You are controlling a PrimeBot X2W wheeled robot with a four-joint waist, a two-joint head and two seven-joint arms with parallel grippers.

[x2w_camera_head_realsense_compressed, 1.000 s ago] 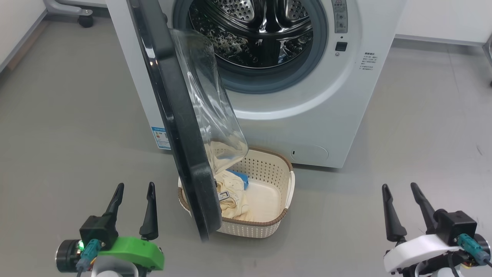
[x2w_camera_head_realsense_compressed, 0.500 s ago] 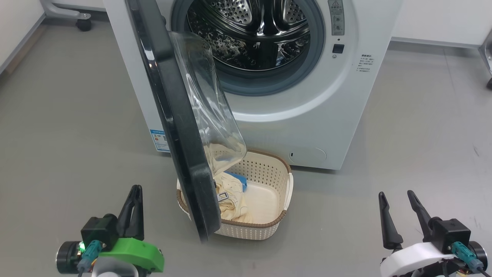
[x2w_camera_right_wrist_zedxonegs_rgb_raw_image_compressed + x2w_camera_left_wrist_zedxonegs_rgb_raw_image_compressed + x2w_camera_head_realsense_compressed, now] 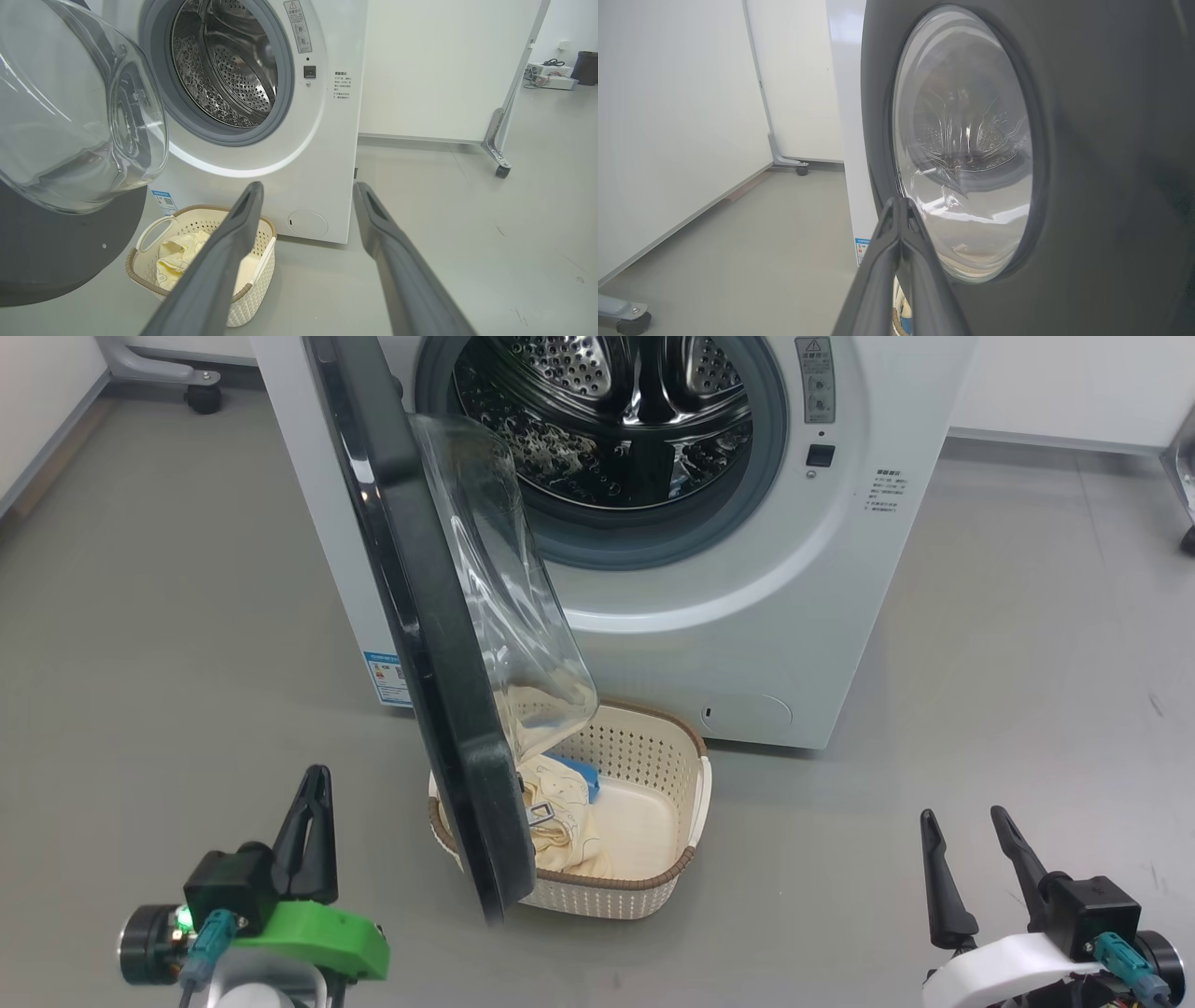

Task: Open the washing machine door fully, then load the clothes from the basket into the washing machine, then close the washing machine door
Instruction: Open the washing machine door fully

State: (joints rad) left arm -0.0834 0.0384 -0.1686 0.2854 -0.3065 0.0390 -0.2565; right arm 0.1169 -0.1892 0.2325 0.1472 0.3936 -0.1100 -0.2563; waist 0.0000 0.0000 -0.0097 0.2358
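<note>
The white washing machine (image 3: 766, 579) stands ahead, its steel drum (image 3: 616, 420) exposed. Its black-rimmed door (image 3: 420, 616) hangs about half open, edge-on toward me, the glass bowl (image 3: 504, 588) bulging over the basket (image 3: 644, 887). The cream basket sits on the floor before the machine, holding pale cream-yellow clothes (image 3: 560, 817) and a blue cloth (image 3: 583, 773). My left gripper (image 3: 313, 793) is shut and empty at lower left, left of the door's outer face (image 3: 1087, 163). My right gripper (image 3: 962, 826) is open at lower right, apart from everything. The basket (image 3: 154, 275) lies left of its fingers.
Grey floor (image 3: 140, 616) spreads to both sides of the machine. A wheeled panel foot (image 3: 201, 392) stands at the far left, another caster foot (image 3: 500, 165) at the right. White wall panels (image 3: 668, 116) close in on the left.
My left gripper went from open to shut and shifted slightly left. The right gripper sank a little lower in the view. The head camera moved slightly.
</note>
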